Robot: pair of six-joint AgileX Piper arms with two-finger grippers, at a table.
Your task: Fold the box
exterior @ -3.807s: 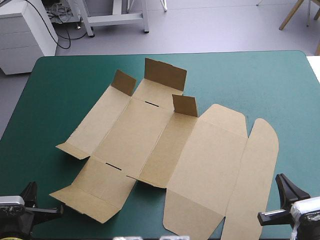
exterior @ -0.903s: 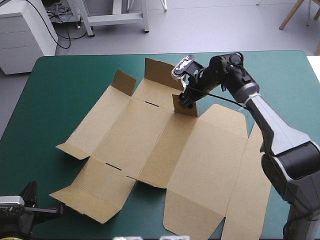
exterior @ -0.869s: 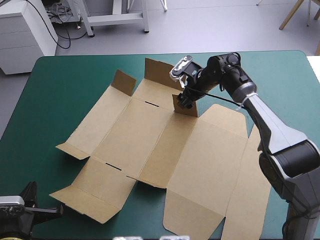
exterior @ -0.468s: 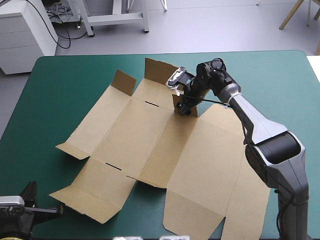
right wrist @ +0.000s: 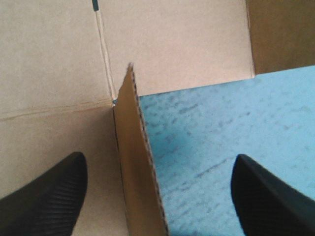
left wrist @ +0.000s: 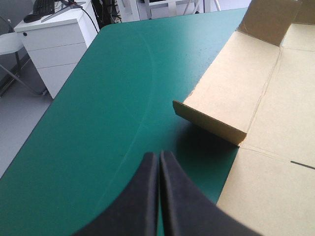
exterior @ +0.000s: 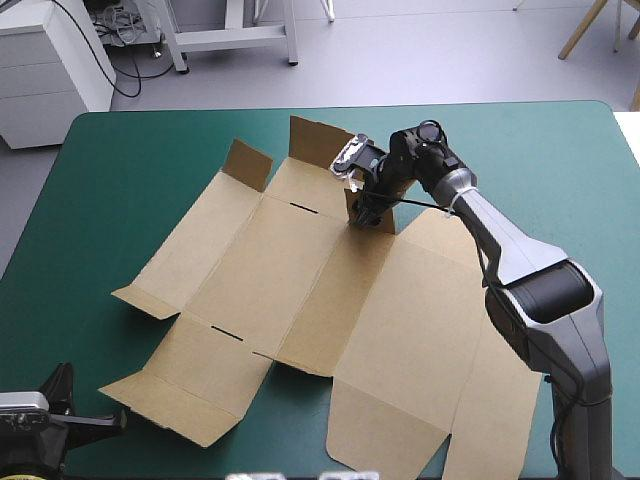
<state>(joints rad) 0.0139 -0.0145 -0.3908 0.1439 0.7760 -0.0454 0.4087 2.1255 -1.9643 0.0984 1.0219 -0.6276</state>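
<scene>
The box (exterior: 300, 280), a cut sheet of brown corrugated board, lies unfolded across the middle of the teal-green table cover (exterior: 120, 170). Most panels are flat. The broad lid panel (exterior: 430, 310) with rounded tabs reaches toward the table's near right. Three small flaps stand up along the far side: a wide far flap (exterior: 330, 148), a left corner flap (exterior: 247, 165) and a short upright flap (exterior: 380, 212) at the far end of the narrow wall panel. A low raised lip (exterior: 140, 300) marks the box's left edge. Two thin dark slots (exterior: 303, 207) are cut in the centre panel's creases. The right arm reaches in from the near right, and the right gripper (exterior: 362, 212) is down at the short upright flap. In the right wrist view the gripper (right wrist: 157, 164) is spread wide, with black fingers (right wrist: 54, 196) well apart and the flap (right wrist: 138, 187) standing edge-on between them. One finger is over board and the other over bare cover; I cannot tell whether either touches the flap. The left gripper (exterior: 60, 390) sits at the table's near left corner, apart from the box. In its own view its fingers (left wrist: 147, 196) are pressed together in one pointed arch over the cover, holding nothing, with the raised lip (left wrist: 209, 120) just ahead.
</scene>
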